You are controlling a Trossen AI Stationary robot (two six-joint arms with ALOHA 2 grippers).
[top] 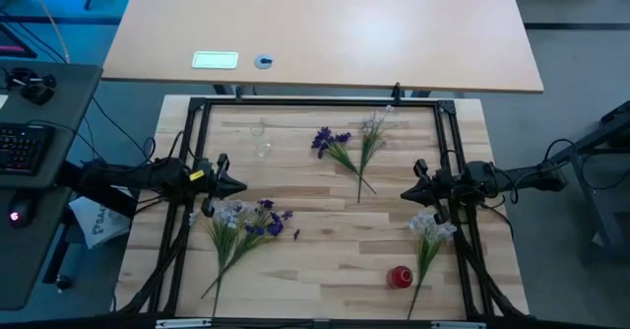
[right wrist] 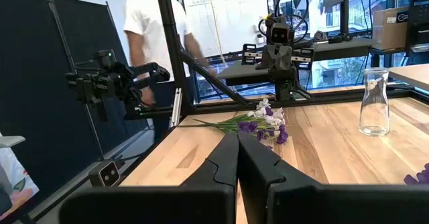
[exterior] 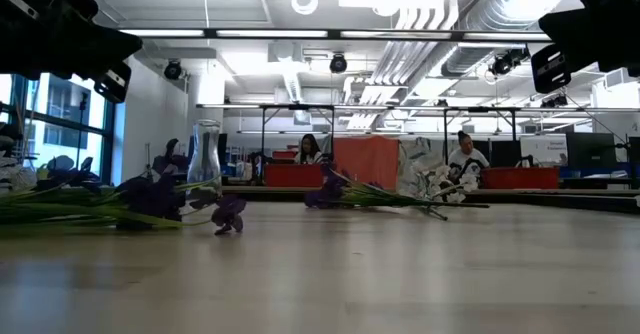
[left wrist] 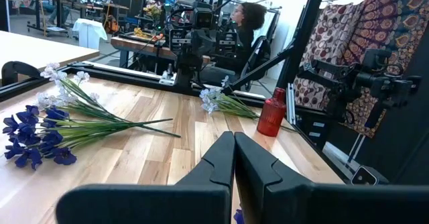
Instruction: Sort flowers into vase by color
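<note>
I see left gripper (top: 239, 185) and right gripper (top: 408, 194) both clenched, empty, above desk (top: 325, 250). Flowers (top: 246, 223) lie scattered flat; clear vase (top: 262, 140) far corner. My worry: thin stems slip pinch, light vase tips on insertion

3 flower bunches (top: 246, 221), (top: 349, 144), (top: 430, 232), 1 clear vase (top: 262, 140), 1 red vase (top: 399, 276)

Three flower bunches lie on the table (top: 325, 260): one left (top: 246, 223), one rear-centre (top: 349, 144), one right (top: 430, 232), beside a bottle (top: 399, 276).
</note>
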